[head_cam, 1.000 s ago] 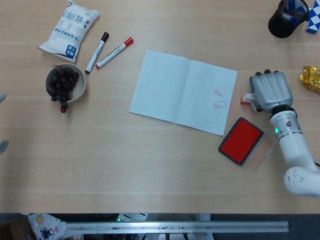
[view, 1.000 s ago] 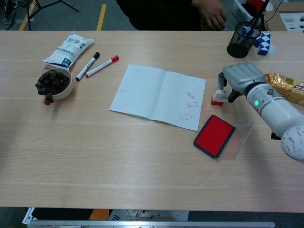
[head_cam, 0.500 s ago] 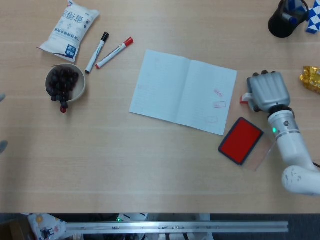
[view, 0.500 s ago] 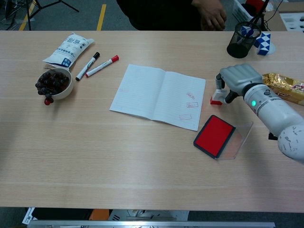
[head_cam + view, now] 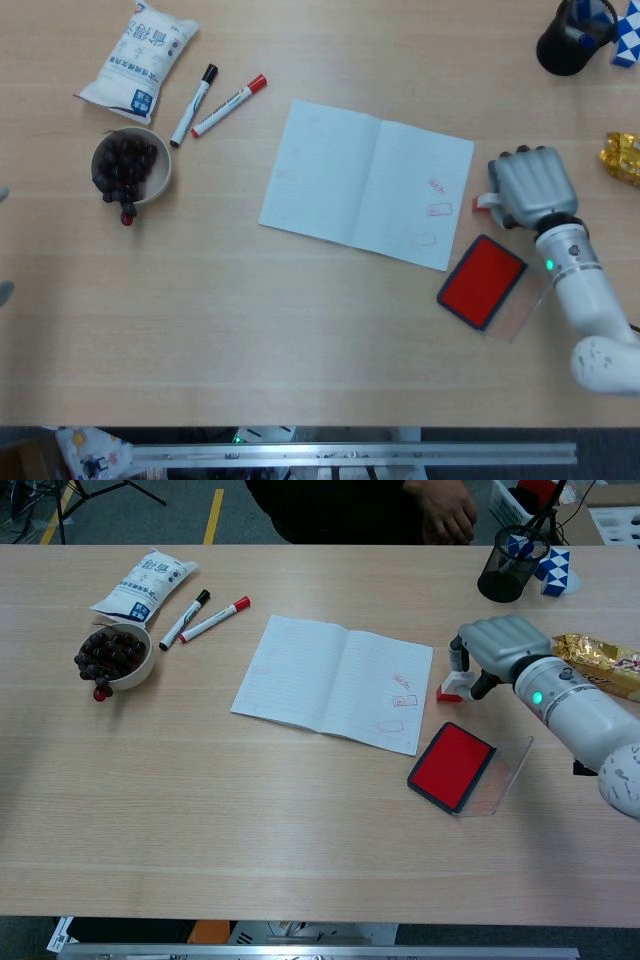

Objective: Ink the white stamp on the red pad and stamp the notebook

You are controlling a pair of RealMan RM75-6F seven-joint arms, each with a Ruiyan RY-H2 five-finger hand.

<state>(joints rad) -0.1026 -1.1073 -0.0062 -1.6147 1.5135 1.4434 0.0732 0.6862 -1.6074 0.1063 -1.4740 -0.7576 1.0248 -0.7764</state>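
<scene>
Right hand (image 5: 503,643) grasping the white stamp (image 5: 455,677) at the right of the frame, fingers wrapping its upright handle, red base sitting just beside the right edge of the notebook (image 5: 335,680). Lying just below, toward the lower right: the red pad (image 5: 452,765), lid open, clear cover (image 5: 498,773) folding out to its right. Left hand not showing clearly in either view; only a blurred sliver at the far left edge of the head view, state impossible to tell.

Risks from here, as a judgement: stamp base looking slightly tilted in the chest view, so pressing down at an angle likely giving a patchy inking or a half print. Carrying the stamp low toward the pad possibly catching the pad's raised rim or nudging the pad across the counter (image 5: 300,820). Swinging back over the page possibly dragging the notebook's free edge or landing on one of the existing red marks (image 5: 401,691) on the right-hand page. Gold wrapper (image 5: 605,660) lying near the forearm, open to being brushed.

Chest view showing the stamp's handle and red base from the side and the grip around it; head view hiding nearly all of that under the hand (image 5: 533,187), leaving only a small corner of the stamp (image 5: 486,201) peeking out to the left, yet laying out plainly the gap between stamp, pad (image 5: 482,281) and page (image 5: 366,183).
</scene>
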